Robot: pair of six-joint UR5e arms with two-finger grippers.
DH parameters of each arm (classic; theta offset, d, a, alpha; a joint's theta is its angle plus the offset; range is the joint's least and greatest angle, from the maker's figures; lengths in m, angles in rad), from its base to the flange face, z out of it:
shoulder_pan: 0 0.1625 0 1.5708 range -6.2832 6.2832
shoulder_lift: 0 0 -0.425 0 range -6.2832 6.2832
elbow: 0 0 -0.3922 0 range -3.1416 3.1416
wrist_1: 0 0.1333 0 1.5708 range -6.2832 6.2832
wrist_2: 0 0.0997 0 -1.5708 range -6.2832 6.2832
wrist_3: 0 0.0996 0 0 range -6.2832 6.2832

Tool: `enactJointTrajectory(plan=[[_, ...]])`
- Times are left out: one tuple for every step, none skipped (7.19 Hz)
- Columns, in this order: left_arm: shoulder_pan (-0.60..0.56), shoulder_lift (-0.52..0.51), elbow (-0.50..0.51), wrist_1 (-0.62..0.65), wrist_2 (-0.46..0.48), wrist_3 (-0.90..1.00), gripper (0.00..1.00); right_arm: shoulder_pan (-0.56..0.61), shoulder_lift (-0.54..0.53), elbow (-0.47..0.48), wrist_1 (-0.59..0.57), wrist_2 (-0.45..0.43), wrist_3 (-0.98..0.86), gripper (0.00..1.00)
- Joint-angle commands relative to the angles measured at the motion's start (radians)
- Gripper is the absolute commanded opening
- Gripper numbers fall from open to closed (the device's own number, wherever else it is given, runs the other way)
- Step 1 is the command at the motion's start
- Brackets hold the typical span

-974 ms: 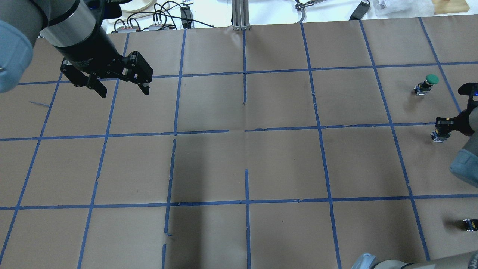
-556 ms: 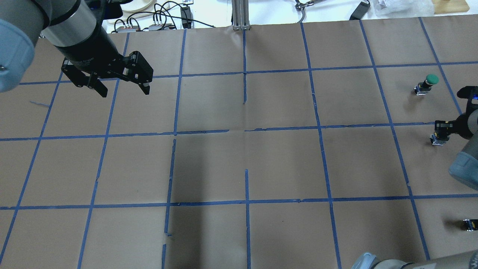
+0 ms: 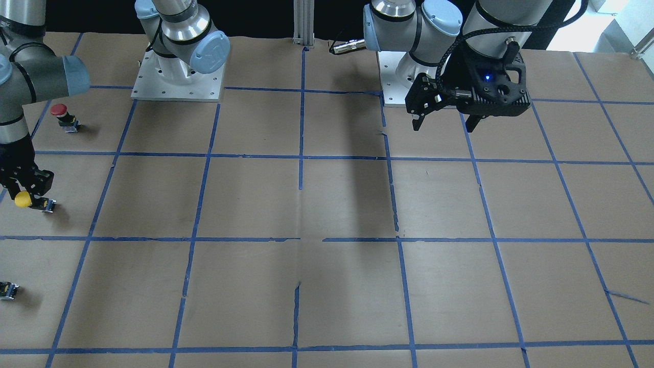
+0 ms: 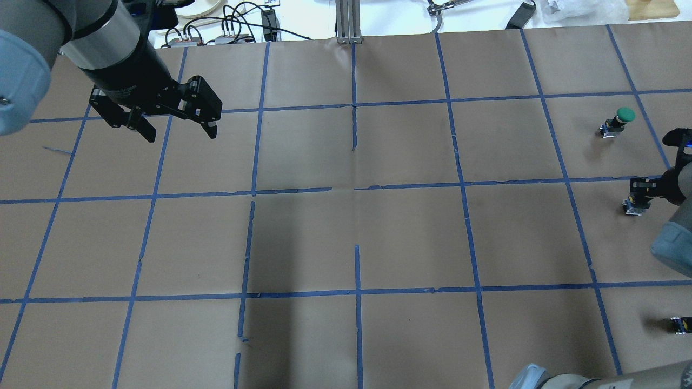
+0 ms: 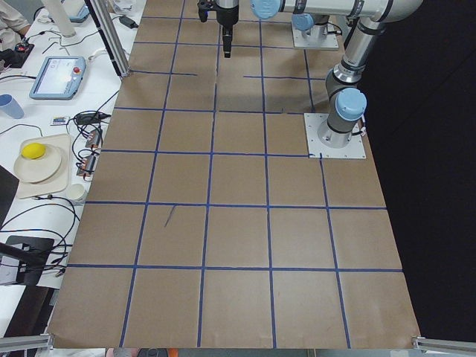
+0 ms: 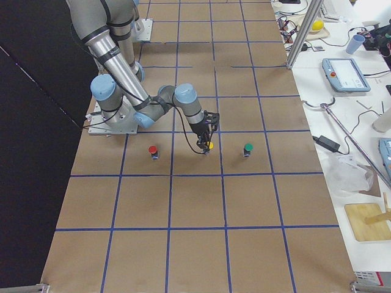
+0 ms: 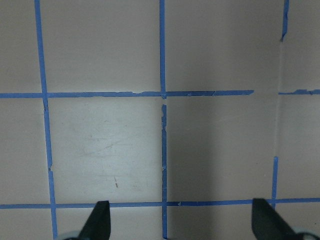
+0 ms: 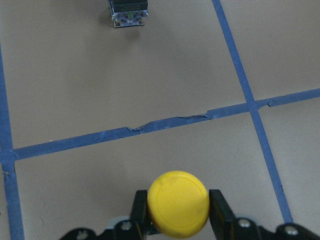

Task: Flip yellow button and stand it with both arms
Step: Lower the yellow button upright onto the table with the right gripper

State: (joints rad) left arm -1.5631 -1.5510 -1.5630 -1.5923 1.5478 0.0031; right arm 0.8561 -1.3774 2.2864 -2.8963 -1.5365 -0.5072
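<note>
Currently: right gripper (image 3: pixel 28 190) clamped across yellow button (image 8: pixel 178 202), low at the table's (image 4: pixel 411 237) right edge, cap facing the wrist. Left gripper (image 4: pixel 179 133), fingers spread, hovers well apart on the far side.

Robotics lab. Two industrial robot arms (image 3: pixel 189 30) are bolted along one long edge of a brown-papered worktop (image 4: pixel 378 237) gridded with blue tape (image 4: pixel 400 291); a teach pendant (image 5: pixel 58 76) and cables (image 4: pixel 232 21) lie beyond the opposite edge.
</note>
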Motion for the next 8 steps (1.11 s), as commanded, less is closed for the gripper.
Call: enactJointTrajectory(plan=[[0.000, 0.000, 0.000, 0.000, 0.000, 0.000, 1.00, -0.002, 0.001, 0.019, 0.014, -0.005, 0.007, 0.76], [0.000, 0.000, 0.000, 0.000, 0.000, 0.000, 1.00, -0.003, -0.003, 0.022, 0.020, -0.007, 0.007, 0.76], [0.000, 0.000, 0.000, 0.000, 0.000, 0.000, 1.00, -0.002, -0.005, 0.019, 0.020, -0.007, 0.007, 0.80], [0.000, 0.000, 0.000, 0.000, 0.000, 0.000, 1.00, -0.002, -0.006, 0.018, 0.020, -0.002, 0.007, 0.85], [0.000, 0.000, 0.000, 0.000, 0.000, 0.000, 1.00, -0.002, -0.008, 0.013, 0.020, -0.001, 0.007, 0.88], [0.000, 0.000, 0.000, 0.000, 0.000, 0.000, 1.00, -0.002, -0.011, 0.012, 0.020, 0.001, 0.007, 0.90], [0.000, 0.002, 0.000, 0.000, 0.000, 0.000, 1.00, -0.002, -0.014, 0.004, 0.022, 0.002, 0.009, 0.91], [0.000, 0.000, 0.000, 0.000, -0.002, 0.000, 1.00, -0.002, -0.035, -0.001, 0.043, 0.002, 0.010, 0.93]])
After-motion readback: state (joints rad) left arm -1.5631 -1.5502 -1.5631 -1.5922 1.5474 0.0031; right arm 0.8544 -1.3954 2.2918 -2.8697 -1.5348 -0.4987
